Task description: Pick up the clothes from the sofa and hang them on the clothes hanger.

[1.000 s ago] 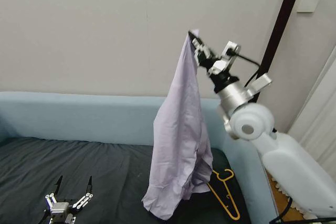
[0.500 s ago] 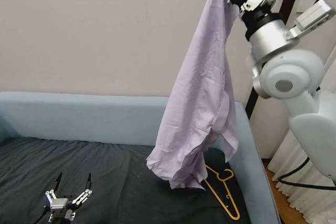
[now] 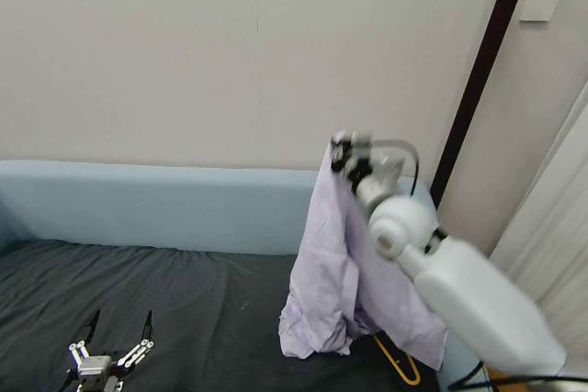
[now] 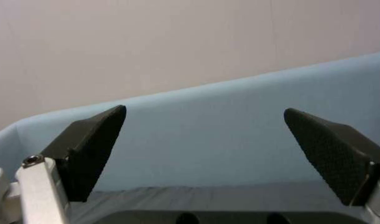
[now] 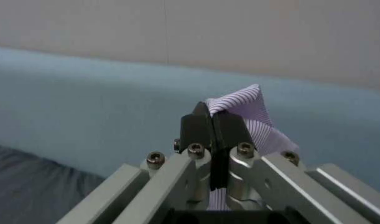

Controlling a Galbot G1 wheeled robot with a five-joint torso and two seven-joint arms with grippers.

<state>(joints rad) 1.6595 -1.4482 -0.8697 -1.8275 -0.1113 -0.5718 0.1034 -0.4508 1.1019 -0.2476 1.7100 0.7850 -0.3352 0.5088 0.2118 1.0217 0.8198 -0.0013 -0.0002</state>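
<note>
Two grippers over one pale-blue sofa.

Head view: just above the top edge of the sofa's backrest, near its right end, right gripper with fingers pinched together on the top fold of a lilac shirt. Hangs straight down from that pinch in front of the backrest, hem bunched low at the sofa's dark seat. Just beside the hem, a yellow hanger flat on the seat, partly under the cloth. Beyond the sofa's right end, a dark pole, upright. Low over the left part of the seat, left gripper, fingers spread wide, holding nothing.

Left wrist view: left gripper gaping, black pads well apart, sofa backrest between them.

Right wrist view: right gripper pressed flat together, striped lilac cloth poking out past the tips, sofa backrest behind.
</note>
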